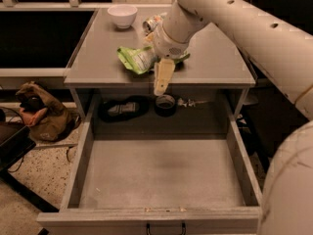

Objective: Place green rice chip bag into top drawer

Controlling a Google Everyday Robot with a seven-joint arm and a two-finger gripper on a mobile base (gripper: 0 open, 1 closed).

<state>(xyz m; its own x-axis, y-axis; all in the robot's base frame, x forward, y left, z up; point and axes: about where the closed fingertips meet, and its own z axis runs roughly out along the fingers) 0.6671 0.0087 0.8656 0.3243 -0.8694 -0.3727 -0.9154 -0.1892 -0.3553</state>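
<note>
The green rice chip bag (133, 59) lies crumpled on the grey tabletop (98, 58), near its front edge, with its middle under my wrist. My gripper (163, 80) hangs at the bag's middle and reaches down past the table's front edge, above the back of the drawer. The top drawer (79, 166) is pulled fully open below the table. Its flat grey floor holds nothing. Its small dark handle (165, 227) shows at the bottom of the view.
A white bowl (122, 14) and a crushed can (151, 22) sit at the back of the tabletop. Dark items (124, 107) and a round black object (165, 105) lie on the shelf behind the drawer. A brown bag (41, 112) sits on the floor at left.
</note>
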